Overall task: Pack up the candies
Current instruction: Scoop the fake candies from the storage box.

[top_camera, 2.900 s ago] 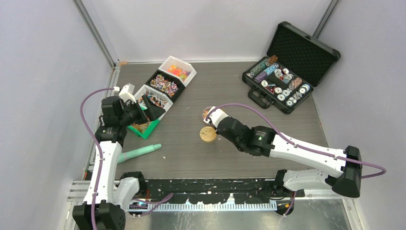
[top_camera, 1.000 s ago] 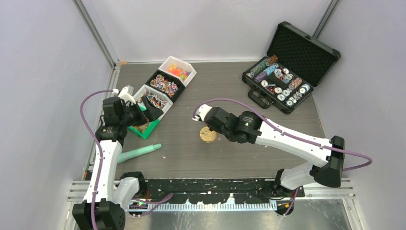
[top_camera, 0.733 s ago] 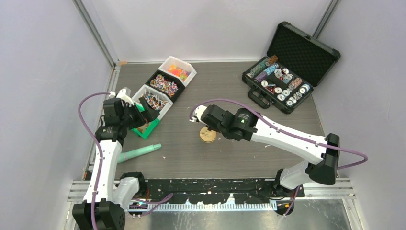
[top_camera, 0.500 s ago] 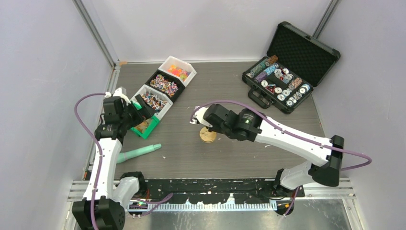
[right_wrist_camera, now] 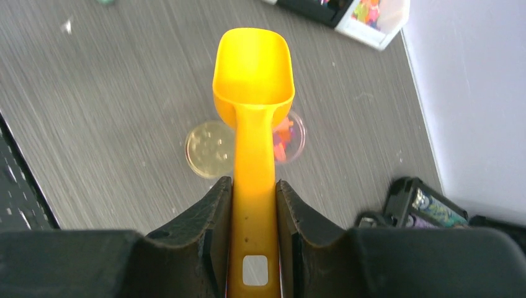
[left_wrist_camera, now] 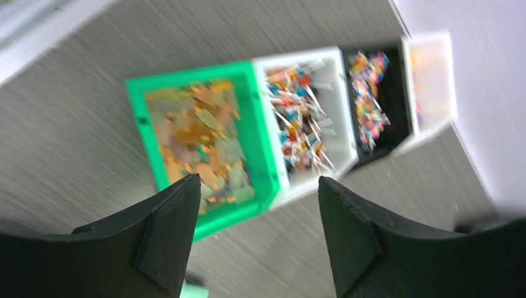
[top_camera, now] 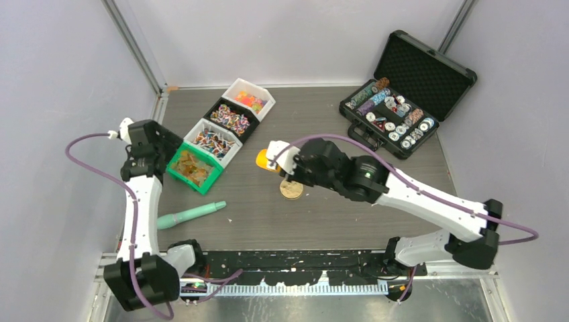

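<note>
Your right gripper point(right_wrist_camera: 253, 186) is clamped on the orange scoop point(right_wrist_camera: 253, 68) by its handle, and the bowl looks empty. The scoop's long axis runs straight out from the jaws. The candies point(left_wrist_camera: 198, 143) sit in the bins point(left_wrist_camera: 298, 56), left of the scoop mouth in the top view. A few are in the clear cup point(right_wrist_camera: 293, 139) under the scoop neck, with the gold lid point(right_wrist_camera: 208, 149) just beside it. The left gripper point(left_wrist_camera: 257, 183) hangs over the green bin point(left_wrist_camera: 138, 112), jaws apart, nothing between. It's nearer the bins, but the scoop is on your right. No readable labels or writing.
</note>
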You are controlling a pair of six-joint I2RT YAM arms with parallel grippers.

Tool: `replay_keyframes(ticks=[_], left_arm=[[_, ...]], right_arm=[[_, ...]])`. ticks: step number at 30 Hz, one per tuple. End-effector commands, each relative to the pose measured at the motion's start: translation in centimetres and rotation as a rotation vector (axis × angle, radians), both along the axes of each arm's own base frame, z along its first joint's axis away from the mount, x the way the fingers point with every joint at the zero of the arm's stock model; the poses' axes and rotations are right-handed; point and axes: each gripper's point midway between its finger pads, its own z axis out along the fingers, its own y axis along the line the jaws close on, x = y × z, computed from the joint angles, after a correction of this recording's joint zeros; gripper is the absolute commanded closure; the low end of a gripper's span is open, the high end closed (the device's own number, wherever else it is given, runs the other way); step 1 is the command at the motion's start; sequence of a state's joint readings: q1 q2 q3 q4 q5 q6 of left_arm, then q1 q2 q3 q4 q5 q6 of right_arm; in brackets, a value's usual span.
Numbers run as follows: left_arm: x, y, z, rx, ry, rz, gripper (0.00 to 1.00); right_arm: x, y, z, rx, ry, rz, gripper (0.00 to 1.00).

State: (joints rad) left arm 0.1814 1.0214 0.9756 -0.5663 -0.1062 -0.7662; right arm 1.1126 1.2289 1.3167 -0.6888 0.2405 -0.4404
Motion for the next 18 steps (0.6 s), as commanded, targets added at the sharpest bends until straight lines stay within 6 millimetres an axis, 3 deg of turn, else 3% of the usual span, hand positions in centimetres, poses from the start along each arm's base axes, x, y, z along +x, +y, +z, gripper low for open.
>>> replay_keyframes(ticks=[1, 7, 9, 12, 15, 18], left_arm=[[-0.8, 5.9, -1.1, 0.018, 0.086, 0.245, 0.32], [0.5, 9.6, -4.0, -0.038, 0.140, 0.296, 0.33], [0.7, 10.7, -4.5, -0.045, 0.155, 0.304, 0.33], [1.8, 11.0, -5.5, -0.077, 0.146, 0.249, 0.33], [2.9, 10.7, -6.4, -0.136, 0.127, 0.183, 0.41], [3.0, 11.6, -7.4, -0.167, 0.134, 0.198, 0.46]], right_arm=[[1.9, 4.9, 4.2, 0.166, 0.004, -0.035, 1.00], [4.1, 10.3, 4.9, 0.160, 0.066, -0.075, 1.00], [4.5, 12.0, 4.3, 0.130, 0.092, -0.073, 1.00], [4.3, 14.4, 3.0, 0.077, 0.148, -0.024, 1.00], [4.2, 16.4, 1.3, 0.037, 0.208, -0.005, 1.00], [4.3, 17.9, 0.4, 0.017, 0.234, -0.003, 1.00]])
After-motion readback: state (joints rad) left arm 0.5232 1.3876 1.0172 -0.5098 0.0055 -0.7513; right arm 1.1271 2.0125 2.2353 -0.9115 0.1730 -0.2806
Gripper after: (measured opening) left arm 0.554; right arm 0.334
